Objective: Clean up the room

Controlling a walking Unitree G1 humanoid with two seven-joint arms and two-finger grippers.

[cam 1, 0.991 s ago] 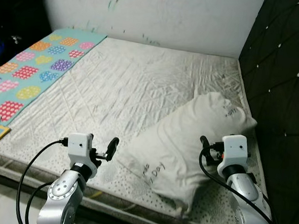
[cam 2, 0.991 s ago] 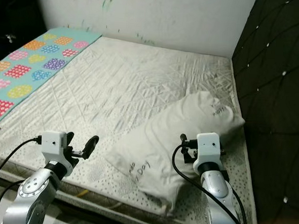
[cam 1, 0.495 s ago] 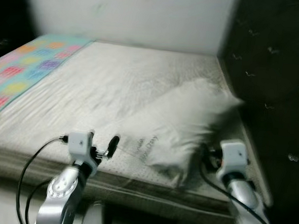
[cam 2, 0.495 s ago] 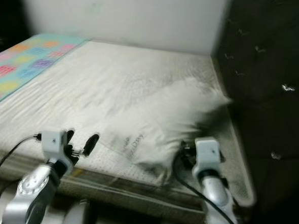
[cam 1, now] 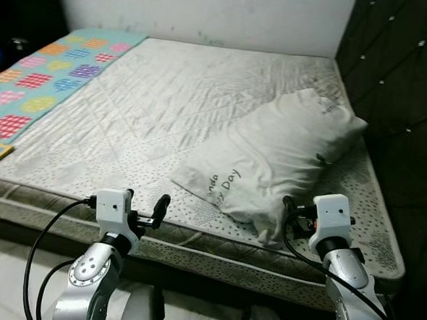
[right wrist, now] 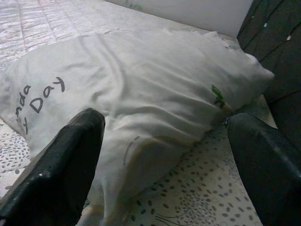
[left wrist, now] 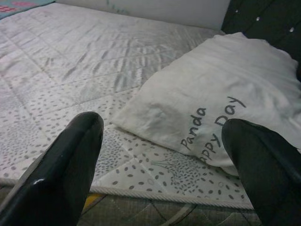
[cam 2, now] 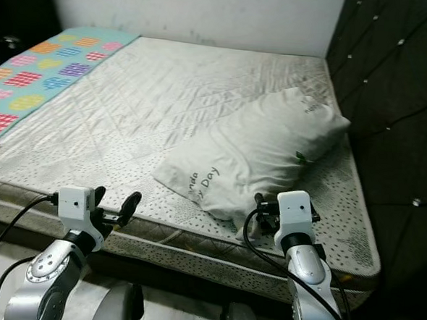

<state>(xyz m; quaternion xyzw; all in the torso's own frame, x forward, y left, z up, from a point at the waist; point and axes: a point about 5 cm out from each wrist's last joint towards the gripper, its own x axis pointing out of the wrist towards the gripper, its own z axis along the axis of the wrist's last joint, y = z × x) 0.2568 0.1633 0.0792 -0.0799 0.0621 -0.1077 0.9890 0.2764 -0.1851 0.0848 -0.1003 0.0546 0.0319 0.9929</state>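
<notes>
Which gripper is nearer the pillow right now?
Right. The right gripper sits by the pillow's near corner at the mattress edge, jaws open toward it. The left gripper hangs off the bed's front edge, well to the pillow's left, jaws open.

White wall [cam 1: 230, 12] (faint scribbles) behind bare mattress [cam 1: 166, 106]; dark tufted headboard [cam 1: 399, 91] at right

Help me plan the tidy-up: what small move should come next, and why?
Probably ease the right claw forward onto the pillow's near corner. It lies askew on the mattress, just ahead of both open claws, and nearer the right than the left claw.
</notes>
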